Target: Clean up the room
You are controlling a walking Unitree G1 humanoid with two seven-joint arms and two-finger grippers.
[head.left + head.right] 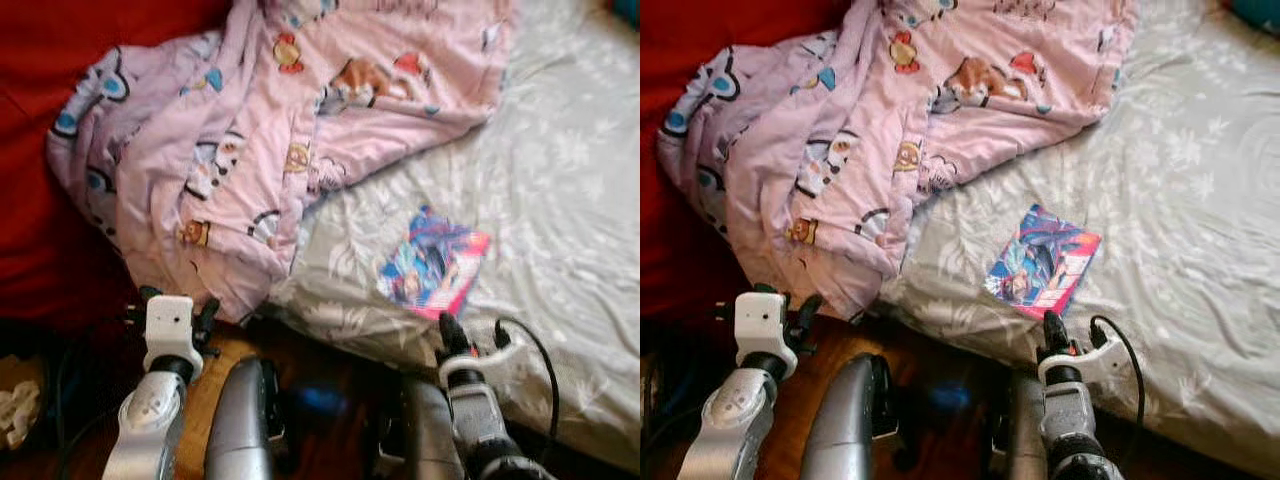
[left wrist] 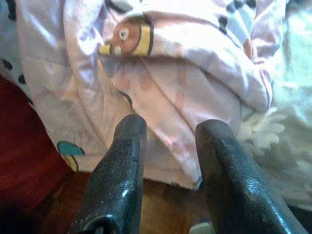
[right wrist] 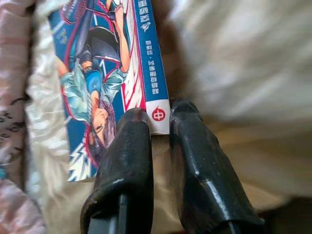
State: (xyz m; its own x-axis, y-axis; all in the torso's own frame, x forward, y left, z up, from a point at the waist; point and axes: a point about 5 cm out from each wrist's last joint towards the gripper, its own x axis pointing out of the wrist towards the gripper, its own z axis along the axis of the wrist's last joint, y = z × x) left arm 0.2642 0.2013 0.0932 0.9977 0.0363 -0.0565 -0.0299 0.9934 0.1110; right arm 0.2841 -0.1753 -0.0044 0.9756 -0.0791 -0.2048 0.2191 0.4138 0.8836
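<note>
Silver forearms are seen lowest in the head views, above a dark wooden floor [image 1: 930,395]. At the bed's near edge the right gripper [image 3: 160,122] is placed against the corner of a comic book [image 1: 435,264]; its jaws are set narrow, the book's spine corner is seen between the tips, and whether it is actually pinched cannot be told. The book is laid flat on the pale floral bedsheet [image 1: 560,180], near the mattress edge and just beside the hanging blanket. The left gripper [image 2: 168,131] is held with jaws apart and nothing between them, just short of the pink cartoon-print blanket [image 1: 290,110], which is heaped over the bed's left side and draped down towards the floor beside a red surface [image 1: 40,230].
</note>
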